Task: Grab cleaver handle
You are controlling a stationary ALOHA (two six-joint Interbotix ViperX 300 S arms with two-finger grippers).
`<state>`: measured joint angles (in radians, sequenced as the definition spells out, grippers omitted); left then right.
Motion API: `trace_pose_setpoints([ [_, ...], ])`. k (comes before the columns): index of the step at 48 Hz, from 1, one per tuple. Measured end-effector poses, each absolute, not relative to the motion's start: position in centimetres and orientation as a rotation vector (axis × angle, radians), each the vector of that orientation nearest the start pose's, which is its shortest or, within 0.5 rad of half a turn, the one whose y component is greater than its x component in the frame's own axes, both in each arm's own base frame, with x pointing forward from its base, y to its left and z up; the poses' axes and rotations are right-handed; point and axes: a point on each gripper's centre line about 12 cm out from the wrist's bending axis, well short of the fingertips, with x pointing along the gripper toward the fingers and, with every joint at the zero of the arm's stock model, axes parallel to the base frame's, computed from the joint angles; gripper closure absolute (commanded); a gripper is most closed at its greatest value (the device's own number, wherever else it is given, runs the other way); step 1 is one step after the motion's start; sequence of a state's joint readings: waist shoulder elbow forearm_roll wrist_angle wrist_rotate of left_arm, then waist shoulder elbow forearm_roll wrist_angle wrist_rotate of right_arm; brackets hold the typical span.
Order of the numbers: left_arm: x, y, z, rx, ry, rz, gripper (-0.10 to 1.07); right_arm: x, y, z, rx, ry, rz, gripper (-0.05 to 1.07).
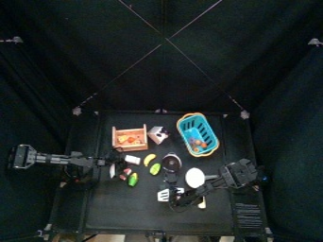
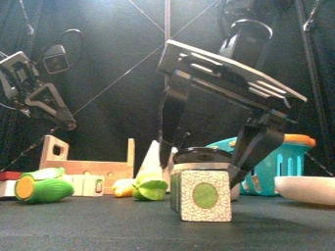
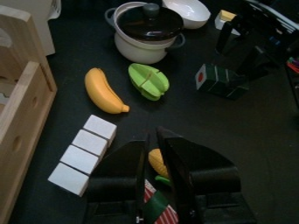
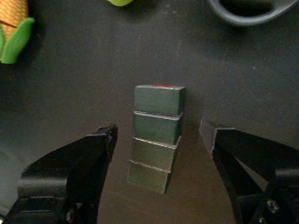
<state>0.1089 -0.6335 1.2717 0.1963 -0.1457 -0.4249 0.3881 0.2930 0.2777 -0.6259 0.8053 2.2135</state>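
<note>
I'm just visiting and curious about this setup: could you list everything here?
wooden crate: one, pale wood, left
basket: one, blue, right rear
bowl: one, white, right
pot: one, white, dark lid, beside the bowl
banana: one, yellow, middle
green fruit: one, beside the banana
corn: one, yellow-green, front left
segmented block: one, white, near the crate
small box: one, grey-green, front
right gripper: black, fingers open either side of the box
left gripper: black, left

Black curtains (image 1: pixel 76 47) enclose small black table (image 1: pixel 113 203).
</note>
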Motion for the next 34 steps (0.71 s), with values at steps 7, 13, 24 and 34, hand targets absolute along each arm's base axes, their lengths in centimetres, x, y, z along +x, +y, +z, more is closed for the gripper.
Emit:
trace_pose_setpoints([
  [7,21.5,2.0,17.0,-0.274,0.48,0.141,0.37,40.4,11.8,14.8,1.024,0.735,-0.945,-0.02],
  [13,21.4,2.0,17.0,-0.275,0.48,0.142,0.37,39.7,11.6,17.5,0.977,0.705,-0.895,-0.02],
  [24,21.5,2.0,17.0,-0.275,0.478,0.142,0.37,39.3,10.7,21.8,0.786,0.69,-0.753,-0.02],
  [34,21.5,2.0,17.0,-0.275,0.478,0.142,0.37,39.4,9.0,25.2,0.626,0.689,-0.652,-0.02],
])
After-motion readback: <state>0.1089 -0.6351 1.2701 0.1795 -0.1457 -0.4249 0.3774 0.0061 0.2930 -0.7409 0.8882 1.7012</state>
